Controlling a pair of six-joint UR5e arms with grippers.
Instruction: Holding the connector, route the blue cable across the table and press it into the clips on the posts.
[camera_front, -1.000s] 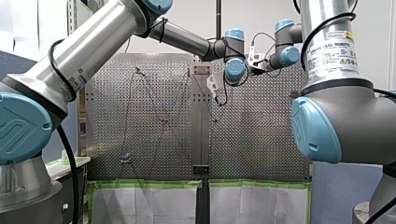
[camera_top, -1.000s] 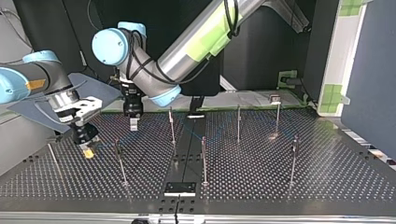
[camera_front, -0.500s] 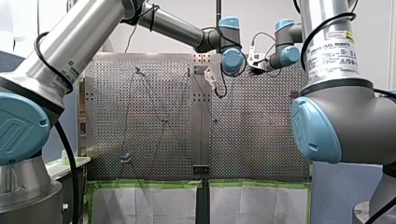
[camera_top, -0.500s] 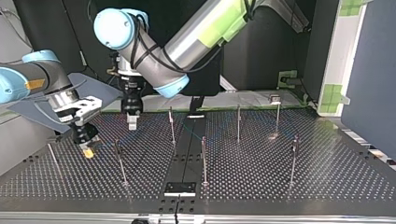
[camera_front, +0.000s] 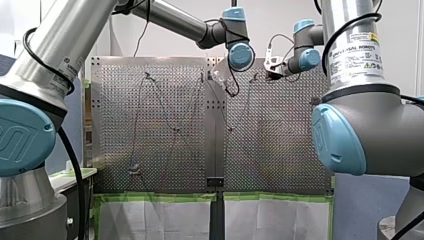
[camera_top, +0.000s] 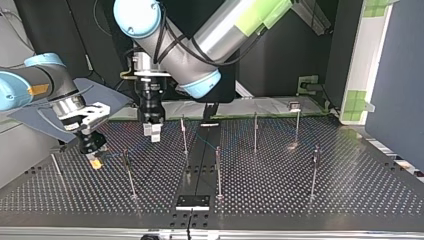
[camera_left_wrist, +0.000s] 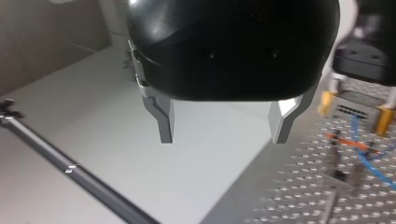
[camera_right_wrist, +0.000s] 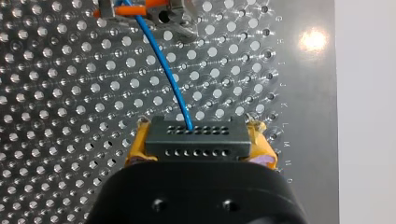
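Connector (camera_right_wrist: 196, 140) sits clamped between the yellow-padded fingers (camera_right_wrist: 135, 148) of my right gripper (camera_right_wrist: 198, 145) low over the table (camera_top: 280, 200), blue cable (camera_right_wrist: 161, 65) trailing to a clip (camera_right_wrist: 163, 16) for routing; my left gripper (camera_left_wrist: 222, 126) hangs wide open, empty, likely ready to press.

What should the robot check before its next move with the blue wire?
1. Connector clamped in my right gripper: ok.
2. Blue cable joined to the connector: ok.
3. My left gripper open and empty: ok.
4. Cable pressed into the clip ahead of my right gripper: cannot tell.
5. Cable seated on the other posts: cannot tell.
6. Grippers apart from each other: ok.
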